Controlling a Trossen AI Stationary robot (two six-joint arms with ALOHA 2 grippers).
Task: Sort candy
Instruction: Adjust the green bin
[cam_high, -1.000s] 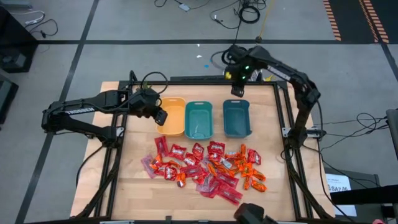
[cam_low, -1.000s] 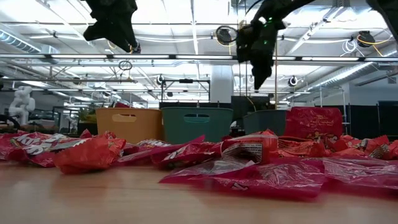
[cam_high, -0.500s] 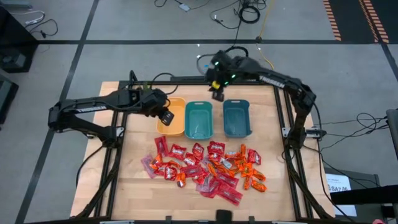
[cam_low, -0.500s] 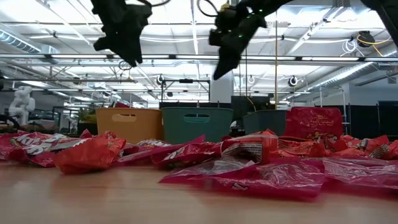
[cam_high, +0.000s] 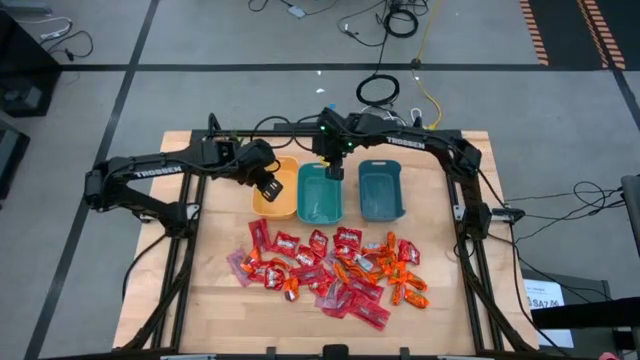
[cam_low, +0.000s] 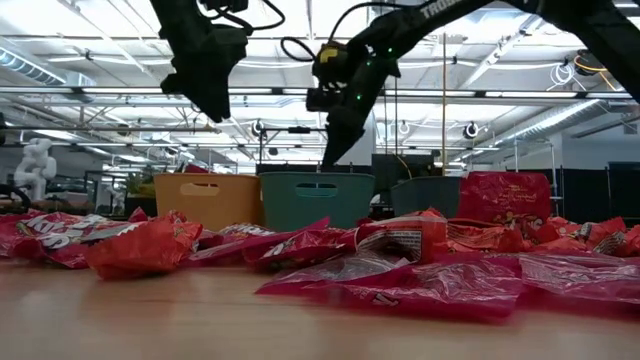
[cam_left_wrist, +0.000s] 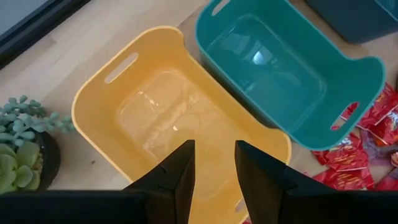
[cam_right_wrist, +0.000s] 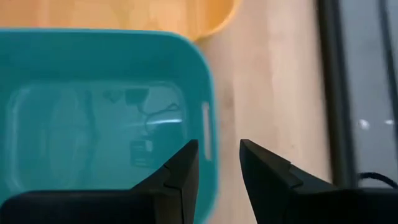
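Candy (cam_high: 330, 267) untouched; left gripper (cam_high: 269, 189), right gripper (cam_high: 335, 172) above bins.

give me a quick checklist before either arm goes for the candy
1. Yellow bin empty: ok.
2. Lighter teal bin empty: ok.
3. Left gripper carrying nothing, fingers slightly apart above the yellow bin: ok.
4. Right gripper carrying nothing, over the lighter teal bin's far rim: ok.
5. Candy separated for single picks: not ok, pieces overlap in one pile.
6. Darker teal bin empty: ok.
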